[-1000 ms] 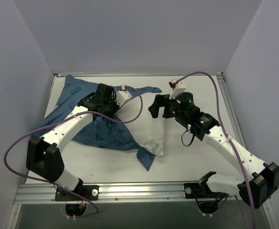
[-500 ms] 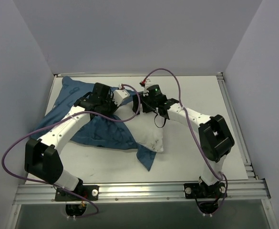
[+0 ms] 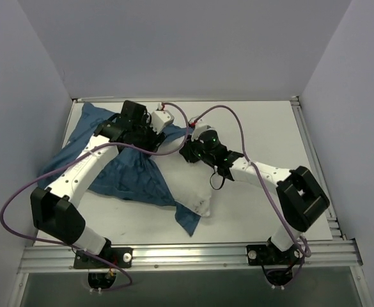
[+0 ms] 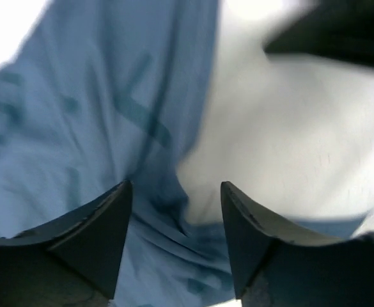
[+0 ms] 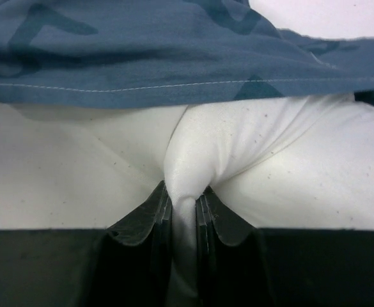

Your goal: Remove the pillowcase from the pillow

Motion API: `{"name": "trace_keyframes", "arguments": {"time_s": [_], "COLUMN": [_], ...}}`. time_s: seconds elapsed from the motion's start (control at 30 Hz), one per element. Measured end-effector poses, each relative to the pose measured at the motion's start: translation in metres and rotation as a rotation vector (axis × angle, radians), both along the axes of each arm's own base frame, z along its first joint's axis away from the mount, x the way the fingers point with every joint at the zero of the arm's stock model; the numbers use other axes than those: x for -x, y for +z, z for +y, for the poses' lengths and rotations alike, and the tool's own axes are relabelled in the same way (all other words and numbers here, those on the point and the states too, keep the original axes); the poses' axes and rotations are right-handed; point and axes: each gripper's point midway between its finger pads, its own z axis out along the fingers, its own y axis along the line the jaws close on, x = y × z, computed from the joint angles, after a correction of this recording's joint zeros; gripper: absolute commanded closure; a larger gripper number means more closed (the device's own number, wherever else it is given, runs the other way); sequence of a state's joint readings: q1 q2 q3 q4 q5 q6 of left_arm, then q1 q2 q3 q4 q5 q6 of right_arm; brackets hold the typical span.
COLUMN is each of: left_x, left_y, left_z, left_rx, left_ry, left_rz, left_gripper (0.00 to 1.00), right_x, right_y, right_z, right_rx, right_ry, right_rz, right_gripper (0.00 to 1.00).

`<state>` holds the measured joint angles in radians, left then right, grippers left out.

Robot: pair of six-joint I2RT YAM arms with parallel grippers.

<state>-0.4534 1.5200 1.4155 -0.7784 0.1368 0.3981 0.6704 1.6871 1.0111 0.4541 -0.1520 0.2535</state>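
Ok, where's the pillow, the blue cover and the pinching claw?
pillow (image 5: 196,150), right wrist view, on its pinched white fold.
pillowcase (image 3: 135,182), top external view, on its wide blue middle.
right gripper (image 5: 183,199), right wrist view, between its fingertips.

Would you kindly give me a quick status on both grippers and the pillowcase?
Right gripper shut, pinching pillow. Left gripper open over pillowcase. Pillowcase not yet off; pillow end exposed. No obstruction seen.

Overhead; both wrist views close on pillow

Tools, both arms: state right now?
Left tool: open, over the pillowcase where it meets the pillow.
Right tool: closed, pinching a fold of the pillow.
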Motion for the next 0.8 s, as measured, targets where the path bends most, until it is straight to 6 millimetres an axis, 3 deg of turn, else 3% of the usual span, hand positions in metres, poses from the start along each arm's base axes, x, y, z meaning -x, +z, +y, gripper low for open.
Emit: {"name": "trace_keyframes", "arguments": {"time_s": [0.13, 0.27, 0.43, 0.57, 0.73, 0.77, 0.8], "left_x": [-0.007, 0.007, 0.009, 0.012, 0.025, 0.025, 0.025], "left_y": [0.032, 0.04, 0.043, 0.032, 0.002, -0.002, -0.005], "left_z": [-0.017, -0.052, -0.073, -0.073, -0.07, -0.07, -0.071], "left_rx": [0.018, 0.002, -0.009, -0.008, -0.023, -0.026, -0.027], "left_ry": [-0.03, -0.13, -0.193, -0.219, -0.247, -0.247, -0.249], "left_rz": [-0.063, -0.081, -0.064, -0.031, 0.054, 0.063, 0.069], "left_gripper": [0.21, 0.2, 0.21, 0.17, 0.17, 0.18, 0.27], "right_x": [0.041, 0.081, 0.097, 0.107, 0.113, 0.113, 0.114], "right_y": [0.015, 0.022, 0.021, 0.027, 0.028, 0.028, 0.028], "right_z": [0.006, 0.012, -0.001, -0.008, -0.01, -0.01, -0.01], "right_rx": [0.01, -0.001, -0.02, -0.046, -0.063, -0.064, -0.064], "right_ry": [0.055, 0.128, 0.119, 0.125, 0.134, 0.135, 0.135], "right_rz": [-0.041, -0.059, -0.049, -0.063, -0.058, -0.058, -0.058], "right_gripper": [1.0, 1.0, 1.0, 1.0, 1.0, 1.0, 1.0]}}
